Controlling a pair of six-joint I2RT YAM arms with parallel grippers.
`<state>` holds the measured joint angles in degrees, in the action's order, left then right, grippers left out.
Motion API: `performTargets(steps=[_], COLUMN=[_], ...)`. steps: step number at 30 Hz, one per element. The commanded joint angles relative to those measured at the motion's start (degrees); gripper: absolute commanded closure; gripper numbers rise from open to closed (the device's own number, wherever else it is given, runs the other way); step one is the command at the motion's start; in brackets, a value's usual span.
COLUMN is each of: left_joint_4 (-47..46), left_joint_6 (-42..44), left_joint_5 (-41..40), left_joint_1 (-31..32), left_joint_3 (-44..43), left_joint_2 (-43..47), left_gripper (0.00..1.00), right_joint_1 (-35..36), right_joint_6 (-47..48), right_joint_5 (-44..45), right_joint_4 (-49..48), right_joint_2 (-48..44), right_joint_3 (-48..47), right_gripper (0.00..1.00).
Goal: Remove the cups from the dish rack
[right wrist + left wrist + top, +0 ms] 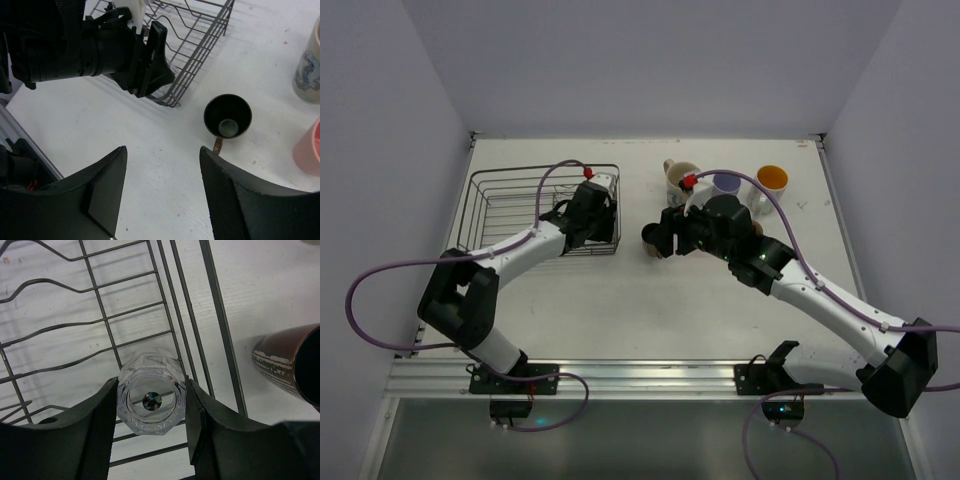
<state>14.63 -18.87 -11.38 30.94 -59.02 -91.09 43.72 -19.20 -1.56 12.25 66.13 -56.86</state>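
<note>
The dark wire dish rack (510, 210) stands at the back left and also shows in the left wrist view (100, 315). My left gripper (151, 407) is shut on the clear glass (151, 394), holding it over the rack's right end (588, 215). My right gripper (162, 155) is open and empty, high over the table beside the rack (660, 240). The brown cup (227, 116) stands upright just beyond it and shows in the left wrist view (285, 365). The cream printed mug (678, 175), lavender tumbler (727, 184) and orange-inside mug (772, 180) stand behind. The salmon-pink tumbler (311, 150) is beside the right gripper. The black mug is hidden.
The left arm's wrist (115, 50) sits close to the right gripper, at the rack's near right corner (175, 97). The table's right edge (840, 230) lies beyond the cups. White walls close in the back and both sides.
</note>
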Motion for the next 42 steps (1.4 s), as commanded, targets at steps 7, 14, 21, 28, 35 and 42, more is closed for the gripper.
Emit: performTargets(steps=[7,14,21,28,35,42], left_joint_4=[-3.48,-5.66,-21.34,-34.04,-45.12,-56.9], left_joint_6=[0.06,-3.79,-13.1,-24.09,-32.0,-39.66], left_joint_5=[-2.86,4.86,22.06,32.29,39.06,43.19], left_joint_1=[0.26,0.26,0.26,0.26,0.26,0.26], left_joint_3=[-2.5,-0.66,9.6,17.8,23.16,27.47], left_joint_2=[13.2,23.57,35.96,40.9,41.52,39.76], left_gripper=[0.73,0.76,0.76,0.76,0.75,0.75], right_joint_1=[-0.13,-0.04,-0.13,-0.31,-1.36,-1.45], right_joint_6=[-13.4,-19.11,-20.61,-19.47,-19.12,-19.73], right_joint_5=[-11.88,-15.22,-17.68,-18.39,-18.3,-22.86], right_joint_4=[-21.97,-35.53,-41.96,-43.1,-42.84,-45.55], right_joint_2=[-3.02,-4.95,-6.01,-8.65,-11.81,-11.99], right_joint_3=[7.63,12.73,16.08,18.1,19.68,19.68], right_gripper=[0.33,0.28,0.27,0.28,0.3,0.35])
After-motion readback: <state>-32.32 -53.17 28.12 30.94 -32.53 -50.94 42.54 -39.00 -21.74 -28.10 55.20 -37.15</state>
